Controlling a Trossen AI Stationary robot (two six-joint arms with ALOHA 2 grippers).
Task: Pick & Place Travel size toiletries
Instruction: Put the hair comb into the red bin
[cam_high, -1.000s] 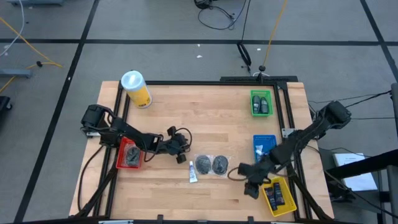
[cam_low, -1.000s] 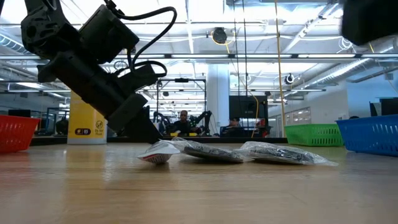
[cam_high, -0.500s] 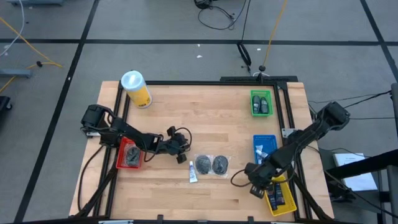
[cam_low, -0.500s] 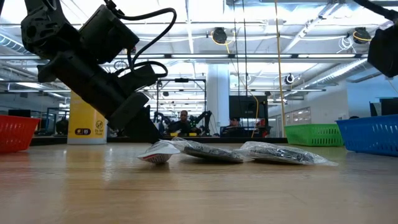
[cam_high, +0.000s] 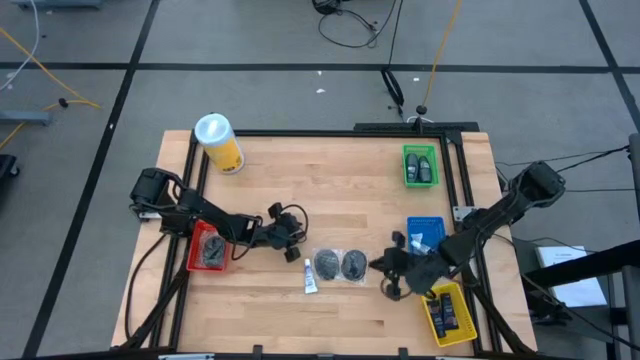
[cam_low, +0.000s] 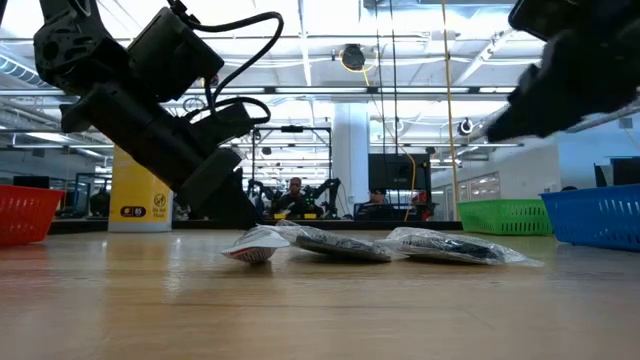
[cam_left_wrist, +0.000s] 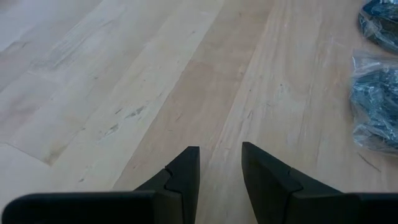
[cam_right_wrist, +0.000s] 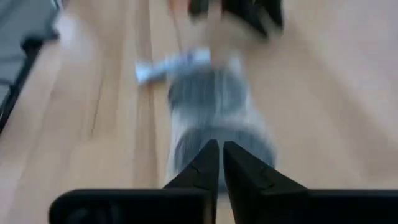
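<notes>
The wooden table (cam_high: 330, 180) carries everything, and the two round dark grey packets (cam_high: 341, 264) lying side by side near its front edge serve as the landmark. Largest is the yellow canister (cam_high: 220, 143), far back and to the left of the packets. Four coloured bins stand around: a red bin (cam_high: 207, 247) to the packets' left, a green bin (cam_high: 420, 166) well behind them to the right, a blue bin (cam_high: 425, 232) just right and behind, and a yellow bin (cam_high: 447, 312) right and in front. The left gripper (cam_high: 291, 250) sits low just left of the packets, its jaws narrowly parted and holding nothing. The right gripper (cam_high: 389, 267) hangs just right of the packets, fingers pressed together and empty; in its wrist view the packets lie straight ahead of the fingertips. One thin white-blue tube (cam_high: 309, 276) lies touching the left packet's left side, its long axis running front to back. By my judgement the right gripper is the better placed for the right-hand packet, the left for the tube. Count on the open table: two packets, one tube; small dark items also sit inside the bins, too small to count.
</notes>
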